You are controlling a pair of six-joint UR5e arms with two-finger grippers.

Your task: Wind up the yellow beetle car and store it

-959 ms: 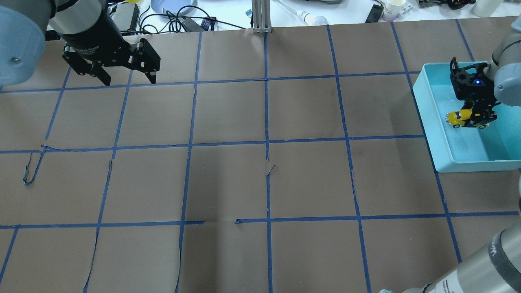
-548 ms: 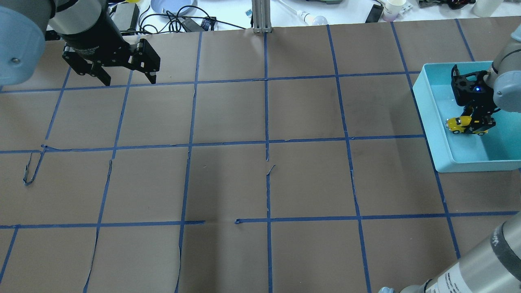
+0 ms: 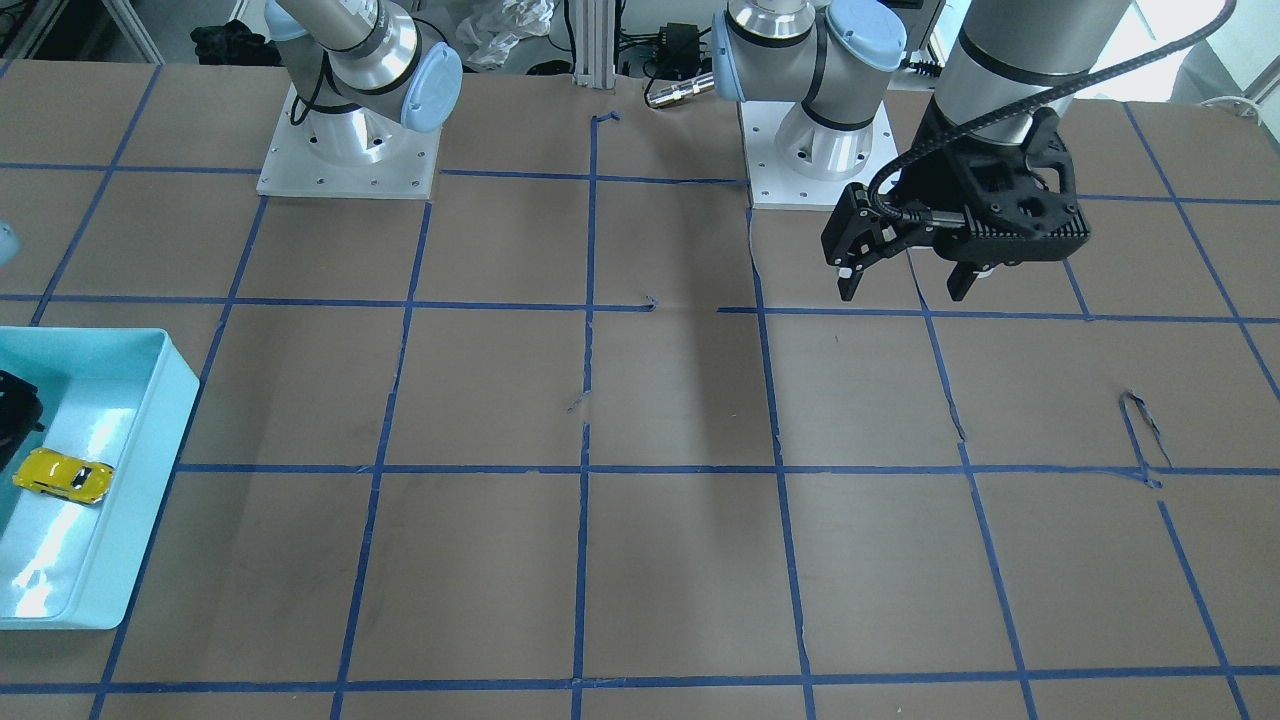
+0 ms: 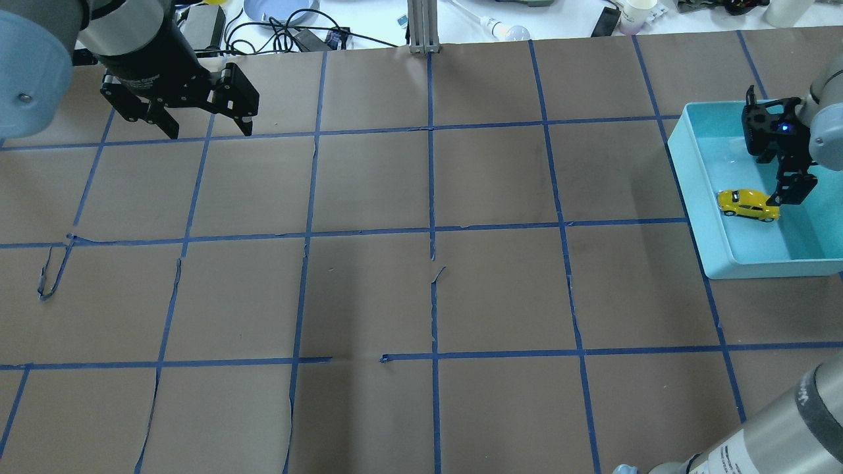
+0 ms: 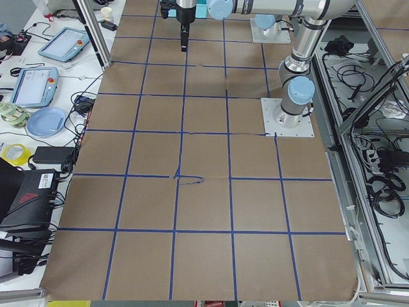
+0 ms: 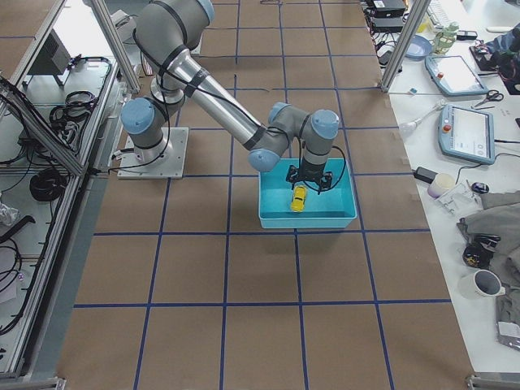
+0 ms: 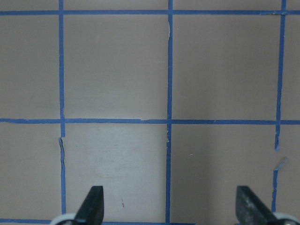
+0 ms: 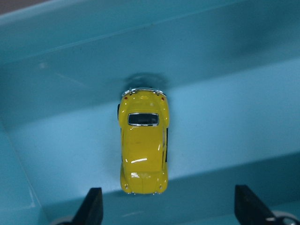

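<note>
**Q:** Where is the yellow beetle car (image 4: 747, 203)?

**A:** It stands on its wheels on the floor of the teal tray (image 4: 764, 268), close to the tray's left wall, at the right side of the tabletop (image 4: 500, 289).

**Q:** What has just changed?

**A:** One second ago the right pincer (image 8: 171, 208) pinched the car above the tray floor. Half a second ago it held the car lower. Its fingers are now spread, with the car below them and touching neither.

**Q:** What does that mean for the task?

**A:** The car is released, so storing appears complete. Winding cannot be confirmed from these views.

**Q:** And the left pincer (image 4: 209, 130)?

**A:** Spread, holding nothing, over the far left of the tabletop. Position unchanged.
</note>
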